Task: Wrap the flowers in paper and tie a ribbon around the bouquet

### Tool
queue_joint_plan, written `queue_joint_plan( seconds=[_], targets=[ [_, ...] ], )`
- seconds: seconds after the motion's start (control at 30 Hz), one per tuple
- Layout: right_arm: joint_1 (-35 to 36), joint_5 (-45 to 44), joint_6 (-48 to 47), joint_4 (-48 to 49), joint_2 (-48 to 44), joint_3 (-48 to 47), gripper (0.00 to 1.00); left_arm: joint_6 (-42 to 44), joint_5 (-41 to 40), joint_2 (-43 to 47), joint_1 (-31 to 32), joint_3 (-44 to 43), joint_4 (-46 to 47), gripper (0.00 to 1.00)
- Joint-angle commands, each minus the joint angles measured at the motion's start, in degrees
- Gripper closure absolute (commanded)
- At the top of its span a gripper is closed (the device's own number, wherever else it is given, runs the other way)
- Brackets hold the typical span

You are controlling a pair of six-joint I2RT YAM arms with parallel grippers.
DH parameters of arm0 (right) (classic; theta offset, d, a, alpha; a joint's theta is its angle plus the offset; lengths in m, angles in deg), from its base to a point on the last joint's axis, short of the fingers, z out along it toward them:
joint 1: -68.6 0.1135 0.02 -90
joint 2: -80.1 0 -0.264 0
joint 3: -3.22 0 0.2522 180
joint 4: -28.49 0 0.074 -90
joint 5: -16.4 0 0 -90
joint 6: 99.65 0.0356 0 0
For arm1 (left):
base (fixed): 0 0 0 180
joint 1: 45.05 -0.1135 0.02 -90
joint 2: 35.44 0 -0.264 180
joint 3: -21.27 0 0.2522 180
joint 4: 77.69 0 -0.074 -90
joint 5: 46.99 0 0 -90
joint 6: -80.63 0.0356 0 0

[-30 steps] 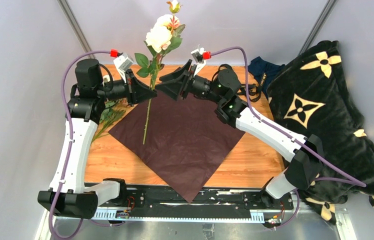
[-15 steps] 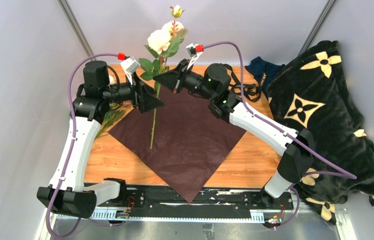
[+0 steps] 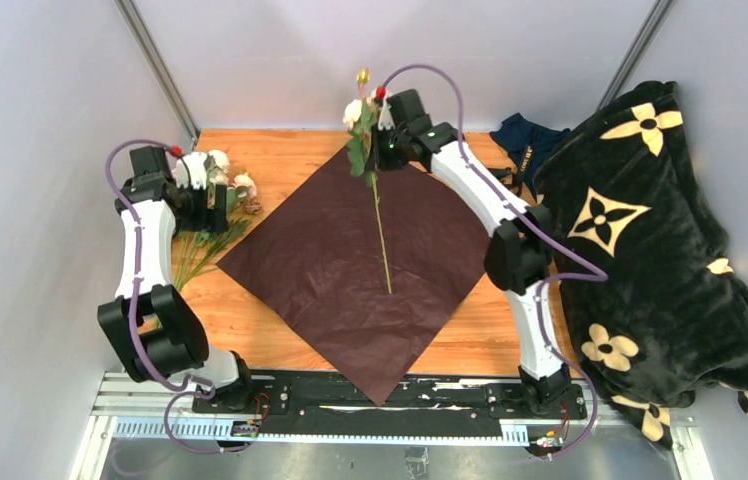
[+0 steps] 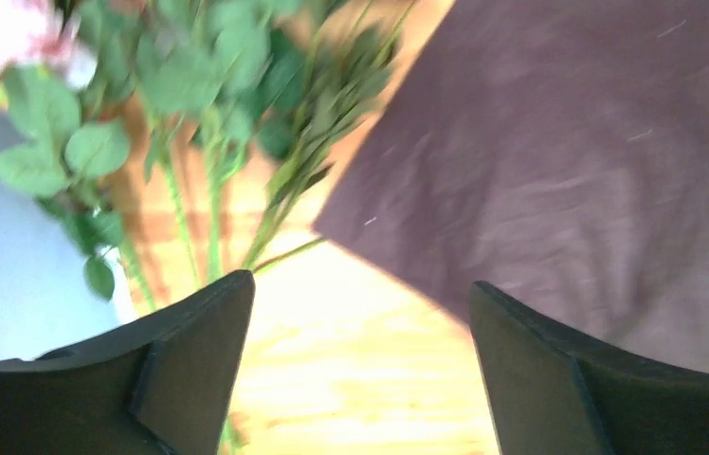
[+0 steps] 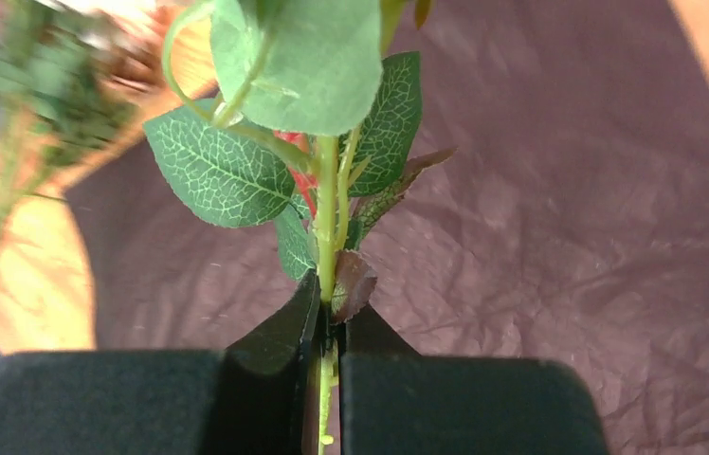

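Overhead: the handoff's done. A second ago both arms were nose to nose over the paper's far corner, with the left one pinching the flower. Now the right claw (image 3: 377,152) has the rose (image 3: 379,215) on its own, clamped just under the leaves. The left claw (image 3: 212,198) has swung back out to the spare flowers (image 3: 218,160) lying on the table (image 3: 240,310) left of the paper (image 3: 350,270). The rose hangs blooms-up over the paper's far half, its tail end reaching toward the middle; can't tell if it touches. My guess is we're at the laying-flowers-on-paper stage, nothing wrapped or tied yet.

Left wrist: left claw (image 4: 360,284) spread wide, nothing between the jaws. Blurry green flowers (image 4: 218,114) ahead, the paper's (image 4: 569,171) corner to the right.

Right wrist: right claw (image 5: 327,318) shut tight on the rose (image 5: 327,204), thin and green here, with veined leaves (image 5: 227,166) fanning just above. The paper (image 5: 540,237) underneath is dark red, crinkly and flat.
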Motion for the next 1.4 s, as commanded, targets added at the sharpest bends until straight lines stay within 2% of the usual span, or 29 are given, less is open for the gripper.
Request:
queue_joint_plan(
  seconds=[0.0, 0.07, 0.23, 0.27, 0.37, 0.43, 0.47, 0.5, 0.63, 0.8, 0.9, 1.0, 1.1, 1.13, 1.17, 1.2, 1.37],
  targets=[
    [0.65, -3.97, -1.94, -11.6, 7.5, -7.66, 1.0, 6.48, -13.73, -0.24, -2.7, 4.91, 3.3, 0.18],
    [0.7, -7.18, -1.53, -10.32, 10.15, -8.6, 1.0, 7.55, -18.72, -0.89, -3.13, 7.55, 6.86, 0.27],
    [0.26, -10.53, 1.22, -9.52, 17.41, -11.63, 1.0, 8.97, -26.39, -5.2, -4.73, 10.65, 11.69, 0.28],
    [0.31, -10.84, 1.81, -9.35, 18.29, -12.05, 0.96, 8.97, -27.45, -5.98, -5.03, 10.99, 12.44, 0.27],
    [0.27, -13.32, 2.35, -9.66, 20.11, -13.69, 0.61, 9.0, -31.37, -8.03, -5.71, 11.76, 15.63, 0.28],
    [0.35, -14.79, 1.51, -11.23, 19.35, -14.2, 0.38, 9.38, -33.58, -9.67, -6.25, 11.78, 17.55, 0.32],
    [0.47, -15.34, 0.74, -11.52, 18.05, -13.43, 0.32, 9.68, -34.2, -10.52, -6.58, 11.66, 18.35, 0.35],
    [0.75, -16.58, -0.11, -11.48, 16.38, -12.18, 0.31, 9.77, -34.69, -11.51, -6.78, 11.57, 19.14, 0.37],
    [3.01, -21.38, -4.63, -9.53, 6.41, -3.18, 0.31, 8.88, -37.19, -15.86, -8.46, 9.92, 21.34, 0.57],
    [5.65, -23.2, -6.59, -4.98, -3.45, 6.74, 0.32, 8.39, -38.51, -19.87, -9.73, 9.43, 24.49, 0.56],
    [6.55, -23.08, -7.18, -4.44, -6.18, 8.36, 0.33, 9.15, -40.21, -23.2, -9.8, 8.66, 25.41, 0.53],
    [7.37, -23.15, -7.7, -4.39, -7.97, 9.23, 0.34, 9.83, -40.63, -25.37, -10.01, 8.24, 26.05, 0.54],
    [7.94, -23.75, -8.04, -4.03, -9.66, 10.37, 0.34, 9.55, -40.22, -26.93, -10.36, 7.88, 25.83, 0.65],
    [8.06, -23.98, -8.15, -3.93, -10.29, 10.73, 0.34, 9.17, -40.33, -27.1, -10.61, 7.53, 25.89, 0.77],
    [8.22, -24.12, -8.31, -3.84, -10.91, 11.03, 0.34, 8.41, -40.34, -26.84, -10.94, 7.45, 26.09, 0.95],
    [8.38, -24.46, -8.55, -3.76, -11.68, 11.39, 0.34, 7.8, -39.39, -25.99, -11.43, 7.41, 26.22, 1.0],
    [8.82, -24.38, -8.88, -2.31, -15.44, 14.11, 0.32, 4.08, -35.01, -15.11, -11.98, 8.11, 27.23, 1.0]
  ],
)
